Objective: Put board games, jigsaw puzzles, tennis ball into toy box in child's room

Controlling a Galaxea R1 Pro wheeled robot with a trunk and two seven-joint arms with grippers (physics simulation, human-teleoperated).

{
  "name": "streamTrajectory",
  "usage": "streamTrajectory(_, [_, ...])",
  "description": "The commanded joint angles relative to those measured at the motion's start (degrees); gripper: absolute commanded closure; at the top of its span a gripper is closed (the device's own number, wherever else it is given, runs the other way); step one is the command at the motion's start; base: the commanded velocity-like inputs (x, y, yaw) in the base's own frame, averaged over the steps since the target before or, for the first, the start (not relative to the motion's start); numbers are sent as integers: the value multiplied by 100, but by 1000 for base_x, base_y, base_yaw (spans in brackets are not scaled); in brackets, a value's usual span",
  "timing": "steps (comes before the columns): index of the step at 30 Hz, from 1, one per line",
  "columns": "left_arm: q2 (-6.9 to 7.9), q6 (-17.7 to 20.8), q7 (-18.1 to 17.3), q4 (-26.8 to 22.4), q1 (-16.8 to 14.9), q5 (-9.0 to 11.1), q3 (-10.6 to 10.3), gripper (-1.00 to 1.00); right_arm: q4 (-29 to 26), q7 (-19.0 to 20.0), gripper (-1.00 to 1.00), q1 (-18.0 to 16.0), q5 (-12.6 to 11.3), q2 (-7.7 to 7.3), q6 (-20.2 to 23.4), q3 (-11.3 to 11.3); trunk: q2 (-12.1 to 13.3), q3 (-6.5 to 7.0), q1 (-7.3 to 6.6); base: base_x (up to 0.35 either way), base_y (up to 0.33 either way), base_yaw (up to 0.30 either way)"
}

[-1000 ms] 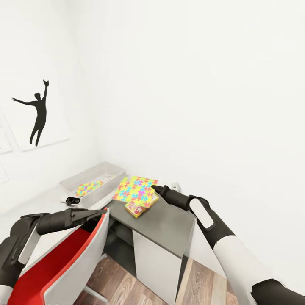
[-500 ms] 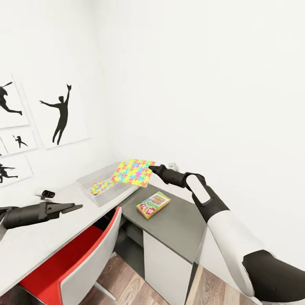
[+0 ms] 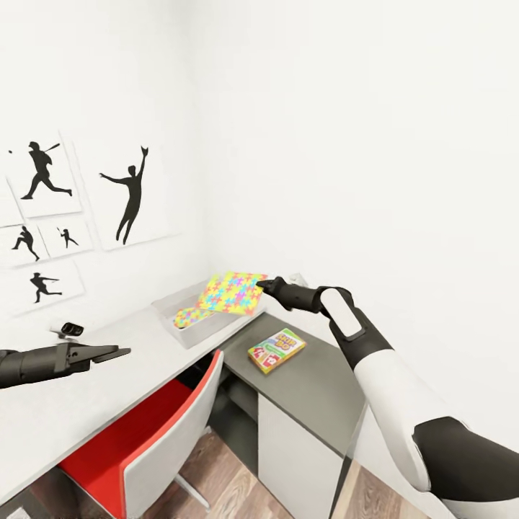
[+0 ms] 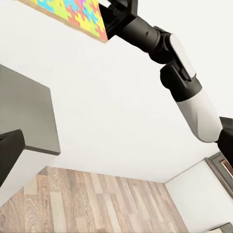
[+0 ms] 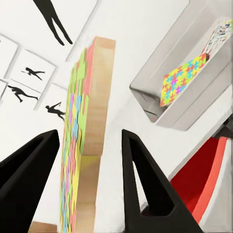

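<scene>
Right claw (image 3: 264, 283) gripping jigsaw puzzle (image 3: 232, 293), now lifted off bench (image 3: 303, 375) and over toy box (image 3: 216, 328) rim; release next. Left claw (image 3: 115, 352) looks open, empty.

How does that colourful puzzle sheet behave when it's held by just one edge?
Probably stiff: the jigsaw puzzle, pinched at one edge by the right hand, stays flat without drooping above the toy box. Its thick wooden-looking edge suggests a rigid board. Likely light.
</scene>
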Motion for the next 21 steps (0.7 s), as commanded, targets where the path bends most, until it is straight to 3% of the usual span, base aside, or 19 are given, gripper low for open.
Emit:
streamTrajectory(1, [2,62,-22,0,0,-3,-2,-100,-11,6,100,8,20,-9,43,-4,-4,-3,2,0,0,33])
streamTrajectory(21, [2,72,-22,1,-1,-4,-5,-100,14,-23,100,25,30,-9,80,-15,-4,-127,2,0,0,158])
